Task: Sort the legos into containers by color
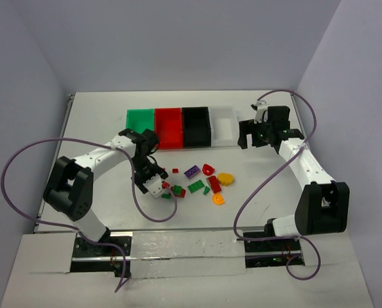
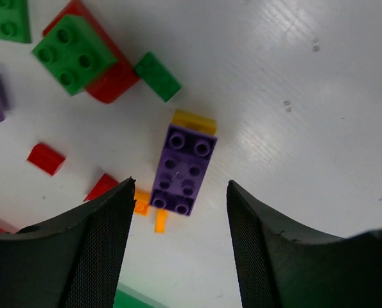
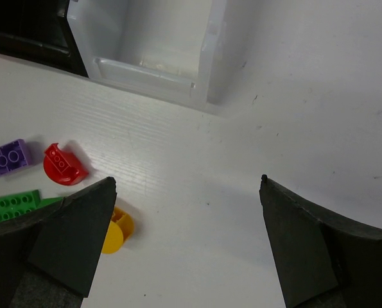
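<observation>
**Left tool straddles purple brick, right tool wide apart by white bin**

Left tool (image 2: 181, 192): fingers partly apart, low over the desk (image 1: 197, 218), a purple brick (image 2: 183, 168) lying between them. There is a gap on both sides, so neither pad touches it and nothing is held. The brick is a long studded plate, studs up. Its far end sits on a yellow piece (image 2: 194, 120), and small orange bits (image 2: 141, 202) lie at its near end, beside the left finger (image 2: 94, 244).

Right tool (image 3: 186, 183): fingers wide apart, only bare desk between them, touching nothing.

Bricks are scattered loose mid-desk, nearer than the bins: green, red, purple and yellow-orange. Just past the purple brick, a green square brick (image 2: 72, 51) is stacked on a red one (image 2: 113, 80), with a small green plate (image 2: 157, 76) just beside them. A tiny red brick (image 2: 46, 158) lies apart on the left.

The right wrist view adds a red rounded brick (image 3: 63, 163), a yellow rounded one (image 3: 117, 231) and a green plate (image 3: 14, 204).

Farther back, four bins are joined in a row: green (image 1: 140, 119), red (image 1: 167, 127), black (image 1: 196, 125), clear white (image 1: 222, 123).

Only the top view shows the whole row and both arms, with the left tool at the left end of the scatter and the right tool just right of the white bin. That view does not show the gap around the purple brick; only the left wrist view does.
</observation>
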Tool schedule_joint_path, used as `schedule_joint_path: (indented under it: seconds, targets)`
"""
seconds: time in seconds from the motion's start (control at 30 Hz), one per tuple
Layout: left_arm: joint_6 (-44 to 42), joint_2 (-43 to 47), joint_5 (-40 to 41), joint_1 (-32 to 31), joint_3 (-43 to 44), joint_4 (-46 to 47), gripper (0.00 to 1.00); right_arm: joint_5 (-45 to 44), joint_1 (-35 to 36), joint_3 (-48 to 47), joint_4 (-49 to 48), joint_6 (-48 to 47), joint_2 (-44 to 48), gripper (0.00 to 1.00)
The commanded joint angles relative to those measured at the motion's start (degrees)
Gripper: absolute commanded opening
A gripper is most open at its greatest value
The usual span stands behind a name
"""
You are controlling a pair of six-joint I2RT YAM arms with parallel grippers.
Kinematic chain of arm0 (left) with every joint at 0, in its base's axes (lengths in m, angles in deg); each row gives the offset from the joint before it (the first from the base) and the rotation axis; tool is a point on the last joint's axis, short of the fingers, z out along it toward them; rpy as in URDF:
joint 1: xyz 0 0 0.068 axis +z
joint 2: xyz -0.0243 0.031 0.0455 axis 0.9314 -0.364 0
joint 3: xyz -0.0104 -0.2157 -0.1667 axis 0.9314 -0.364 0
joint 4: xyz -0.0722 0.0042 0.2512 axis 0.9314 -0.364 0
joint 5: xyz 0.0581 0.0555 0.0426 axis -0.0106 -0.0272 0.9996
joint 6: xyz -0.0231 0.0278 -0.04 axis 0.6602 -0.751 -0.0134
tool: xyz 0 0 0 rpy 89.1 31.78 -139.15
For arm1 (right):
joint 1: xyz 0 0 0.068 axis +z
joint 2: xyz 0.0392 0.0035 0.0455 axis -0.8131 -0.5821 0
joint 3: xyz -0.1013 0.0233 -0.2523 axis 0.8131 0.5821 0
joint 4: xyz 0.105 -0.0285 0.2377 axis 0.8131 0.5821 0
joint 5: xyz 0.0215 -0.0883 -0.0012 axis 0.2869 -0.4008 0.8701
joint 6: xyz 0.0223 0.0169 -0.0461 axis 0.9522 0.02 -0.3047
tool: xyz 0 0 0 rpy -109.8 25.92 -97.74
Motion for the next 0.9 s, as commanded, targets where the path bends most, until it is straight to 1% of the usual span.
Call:
schedule_joint_path:
  seconds: [0.0, 0.13, 0.3, 0.43, 0.6, 0.63, 0.7, 0.77, 0.87]
  targets:
    - [-3.5, -0.1, 1.0, -1.6, -2.1, -1.5, 0.65, 1.0, 0.0, -2.6, -0.1, -0.8, -0.5, 1.0]
    - [-2.8, 0.0, 2.2, -2.4, -4.6, 0.9, 0.65, 0.9, -0.2, -2.3, -0.1, -1.2, -1.0, 1.0]
    - [-1.3, -0.9, 2.5, -2.5, -4.8, 4.3, 0.64, 1.3, -0.1, -1.9, -0.3, -1.2, -1.1, 1.0]
    - [-0.1, -1.6, 3.0, -2.5, -5.3, 7.0, 0.59, 1.2, -0.1, -1.9, -0.3, -1.3, -0.7, 1.0]
    - [0.4, -1.8, 3.4, -2.5, -6.0, 8.1, 0.53, 1.2, -0.2, -2.1, -0.2, -1.4, -0.7, 1.0]
    - [0.5, -1.6, 3.3, -2.6, -6.1, 8.4, 0.5, 1.3, -0.1, -2.2, -0.2, -1.4, -0.7, 1.0]
    - [0.7, -1.4, 3.2, -2.6, -6.0, 8.5, 0.46, 1.4, -0.1, -2.3, -0.1, -1.4, -0.7, 1.0]
    - [1.0, -0.7, 2.7, -2.6, -5.8, 9.0, 0.37, 1.5, -0.1, -2.1, -0.1, -1.6, -0.3, 1.0]
    - [2.7, 1.4, 1.7, -2.6, -5.0, 9.3, 0.29, 2.4, -0.1, -1.8, -0.5, -1.7, 0.9, 1.0]
